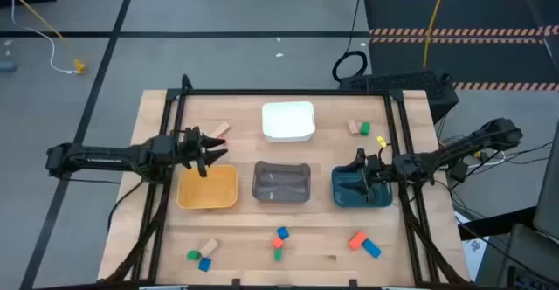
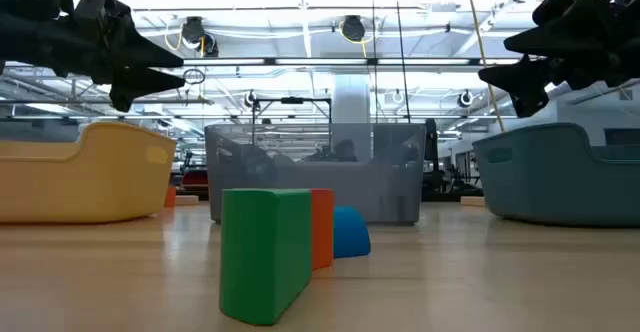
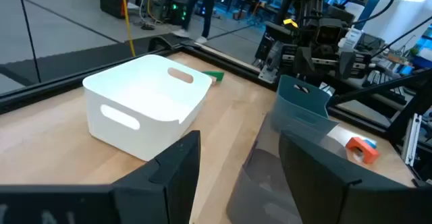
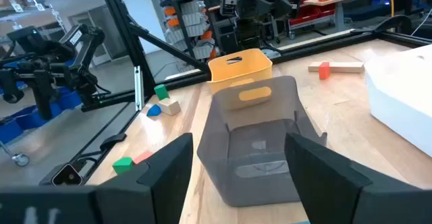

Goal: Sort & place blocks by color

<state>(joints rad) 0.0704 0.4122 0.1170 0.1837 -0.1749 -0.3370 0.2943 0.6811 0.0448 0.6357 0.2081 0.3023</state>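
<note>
Nearest the low camera, a green block [image 2: 265, 255] stands on the tabletop [image 1: 323, 242] with a red-orange block [image 2: 321, 228] and a blue block [image 2: 350, 233] touching behind it. The other blocks lie scattered near the tabletop's edges, none visibly in a tray, so sorting looks barely begun. 4 trays sit centrally, likely 1 per colour: white tray [image 1: 288, 121], yellow tray [image 1: 208, 188], grey tray [image 1: 281, 183], teal tray [image 1: 360, 189]. The left gripper [image 1: 208, 155] hovers over the yellow tray's far rim, fingers spread and holding nothing. The right gripper [image 1: 365, 171] hangs above the teal tray, likewise spread and empty. No brand, label or writing can be read.
</note>
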